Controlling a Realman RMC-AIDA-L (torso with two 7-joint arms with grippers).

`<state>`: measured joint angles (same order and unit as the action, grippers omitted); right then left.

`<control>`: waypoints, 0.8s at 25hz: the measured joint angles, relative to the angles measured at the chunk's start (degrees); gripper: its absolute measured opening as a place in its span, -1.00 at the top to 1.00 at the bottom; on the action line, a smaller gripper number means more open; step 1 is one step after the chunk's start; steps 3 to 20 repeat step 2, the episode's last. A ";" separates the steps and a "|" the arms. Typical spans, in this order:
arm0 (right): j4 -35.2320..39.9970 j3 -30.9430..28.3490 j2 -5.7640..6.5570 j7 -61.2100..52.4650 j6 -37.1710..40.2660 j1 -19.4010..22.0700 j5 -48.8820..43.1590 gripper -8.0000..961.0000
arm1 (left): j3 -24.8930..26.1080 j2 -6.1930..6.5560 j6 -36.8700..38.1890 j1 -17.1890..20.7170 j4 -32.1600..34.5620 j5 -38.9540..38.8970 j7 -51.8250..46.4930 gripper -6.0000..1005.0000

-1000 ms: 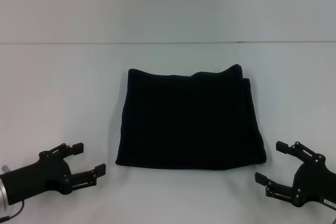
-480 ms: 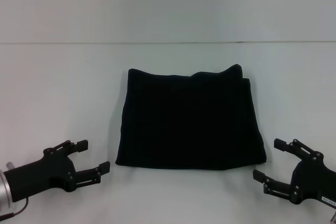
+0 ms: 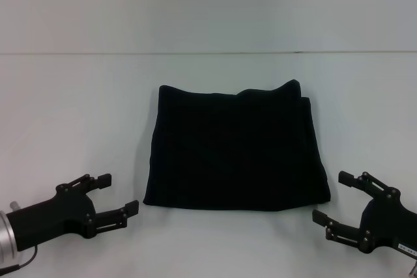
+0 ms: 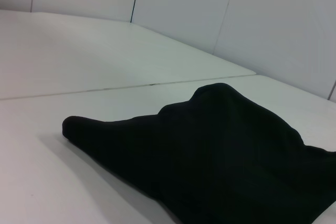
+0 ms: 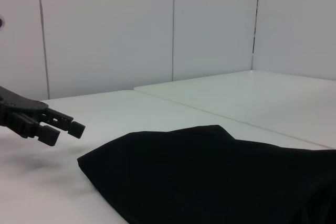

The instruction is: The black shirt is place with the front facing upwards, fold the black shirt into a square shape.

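Head camera looked forward and down from above; black shirt [image 3: 236,148] sat mid-frame on white table [image 3: 78,109], left gripper [image 3: 112,204] lower left, right gripper [image 3: 335,206] lower right. Left wrist camera sat low, close, grazing cloth [image 4: 210,156] at lower right. Right wrist camera equally low; shirt [image 5: 220,177] filled bottom, probably left gripper [image 5: 52,124] at left edge. All three views shared shirt.

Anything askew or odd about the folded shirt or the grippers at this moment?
Only slightly: the black shirt lies folded on the table, but its far edge is uneven and bumps up near one corner. Left gripper and right gripper sit open, clear of it.
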<state>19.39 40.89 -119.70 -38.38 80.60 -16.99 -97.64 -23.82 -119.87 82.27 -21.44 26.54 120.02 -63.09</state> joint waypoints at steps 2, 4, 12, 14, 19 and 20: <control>-0.08 -0.02 0.00 0.01 0.00 -0.07 0.00 -0.98 | 0.00 0.00 0.00 -0.05 0.00 -0.01 0.00 -0.86; -0.08 -0.02 0.00 0.01 0.00 -0.07 0.00 -0.98 | 0.00 0.00 0.00 -0.05 0.00 -0.01 0.00 -0.86; -0.08 -0.02 0.00 0.01 0.00 -0.07 0.00 -0.98 | 0.00 0.00 0.00 -0.05 0.00 -0.01 0.00 -0.86; -0.08 -0.02 0.00 0.01 0.00 -0.07 0.00 -0.98 | 0.00 0.00 0.00 -0.05 0.00 -0.01 0.00 -0.86; -0.08 -0.02 0.00 0.01 0.00 -0.07 0.00 -0.98 | 0.00 0.00 0.00 -0.05 0.00 -0.01 0.00 -0.86; -0.08 -0.02 0.00 0.01 0.00 -0.07 0.00 -0.98 | 0.00 0.00 0.00 -0.05 0.00 -0.01 0.00 -0.86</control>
